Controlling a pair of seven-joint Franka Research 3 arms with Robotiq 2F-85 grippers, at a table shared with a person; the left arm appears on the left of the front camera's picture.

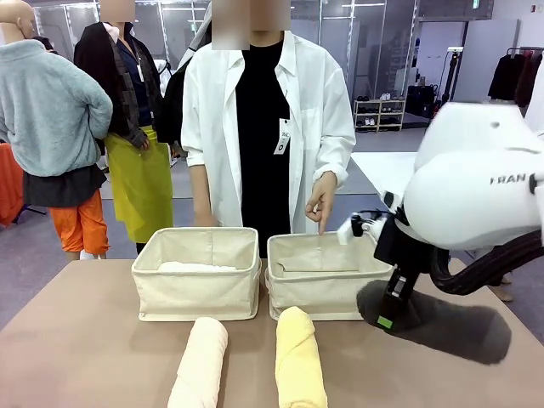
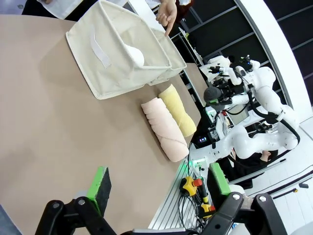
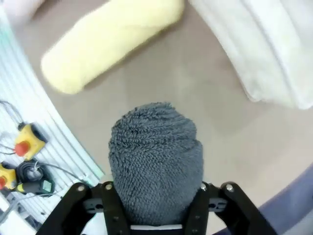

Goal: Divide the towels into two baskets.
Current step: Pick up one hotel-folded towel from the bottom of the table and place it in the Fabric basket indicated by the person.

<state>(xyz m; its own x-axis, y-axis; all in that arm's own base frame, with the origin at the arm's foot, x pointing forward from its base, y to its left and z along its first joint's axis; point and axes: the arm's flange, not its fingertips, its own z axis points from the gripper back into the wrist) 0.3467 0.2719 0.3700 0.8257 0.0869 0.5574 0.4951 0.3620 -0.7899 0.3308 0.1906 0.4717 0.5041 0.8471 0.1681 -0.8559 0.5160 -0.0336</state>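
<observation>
Four towels | two baskets | right tool grips grey towel | left tool wide

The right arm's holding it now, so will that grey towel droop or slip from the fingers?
Probably soft: the grey towel bulges past the fingers, so the grip seems to squeeze it. Its looped terry looks grippy, so slipping seems unlikely. As rolled cloth, any ungripped length may sag.
</observation>
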